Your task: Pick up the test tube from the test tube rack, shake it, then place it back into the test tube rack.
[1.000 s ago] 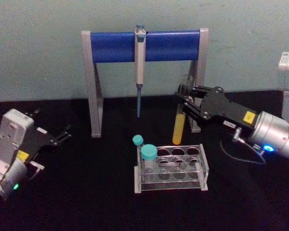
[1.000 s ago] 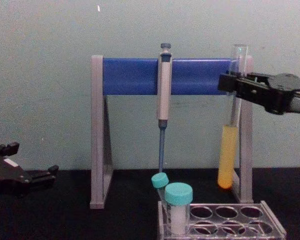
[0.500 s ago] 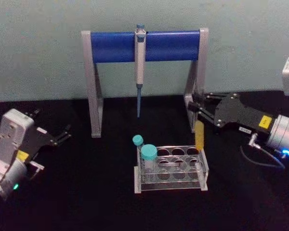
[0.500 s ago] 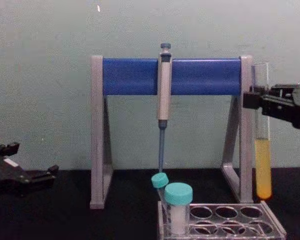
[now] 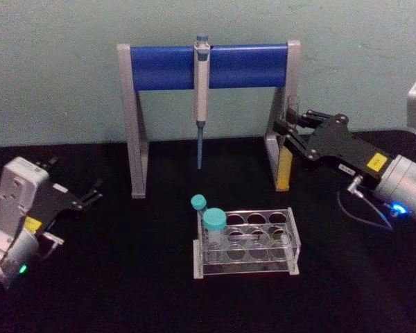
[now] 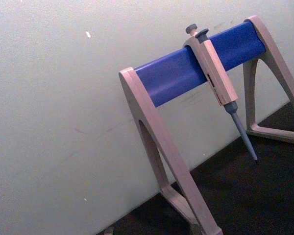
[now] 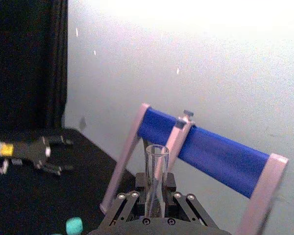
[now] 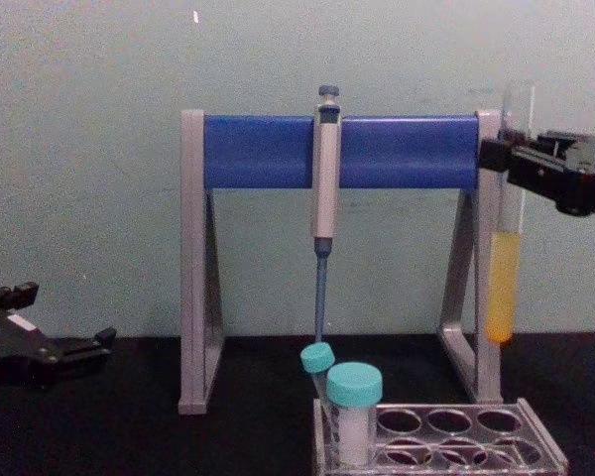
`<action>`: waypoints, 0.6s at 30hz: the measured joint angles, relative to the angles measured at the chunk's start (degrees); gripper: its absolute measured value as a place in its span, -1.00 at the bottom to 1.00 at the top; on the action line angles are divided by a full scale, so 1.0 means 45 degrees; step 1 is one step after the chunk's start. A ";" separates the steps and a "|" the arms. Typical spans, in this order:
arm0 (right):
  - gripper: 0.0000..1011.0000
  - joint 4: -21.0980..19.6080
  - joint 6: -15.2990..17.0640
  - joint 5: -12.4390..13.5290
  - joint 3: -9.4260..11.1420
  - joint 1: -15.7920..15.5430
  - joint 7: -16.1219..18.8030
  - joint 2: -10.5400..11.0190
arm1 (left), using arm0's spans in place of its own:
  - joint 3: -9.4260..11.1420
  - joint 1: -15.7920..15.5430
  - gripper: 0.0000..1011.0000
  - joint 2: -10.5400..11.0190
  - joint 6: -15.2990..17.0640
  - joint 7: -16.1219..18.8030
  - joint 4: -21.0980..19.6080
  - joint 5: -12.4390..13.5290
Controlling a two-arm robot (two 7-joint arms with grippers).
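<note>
The test tube rack sits near-centre on the table, with capped tubes at its left end. Beyond it stands the pipette stand with a pipette hanging from it (mid-bar). The test tube hangs by the stand's right leg, clamped in the right gripper.

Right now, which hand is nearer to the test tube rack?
Right. The right hand holds the test tube raised just behind the right end of the test tube rack; the left hand sits far off to the rack's left.
</note>
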 joint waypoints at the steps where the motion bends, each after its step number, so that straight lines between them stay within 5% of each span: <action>1: -0.54 0.0082 -0.0033 0.0125 0.0027 0.0023 0.0113 -0.0092 | 0.0000 0.0000 0.98 0.0000 0.0000 0.0000 0.0000 0.0000; 9: -0.54 0.0882 0.0075 0.1584 -0.0098 0.0436 0.1765 -0.0597 | 0.0000 0.0000 0.98 0.0000 0.0000 0.0000 0.0000 0.0000; 18: -0.54 0.1041 0.0437 0.2201 -0.0631 0.0723 0.2950 -0.0140 | 0.0000 0.0000 0.98 0.0000 0.0000 0.0000 0.0000 0.0000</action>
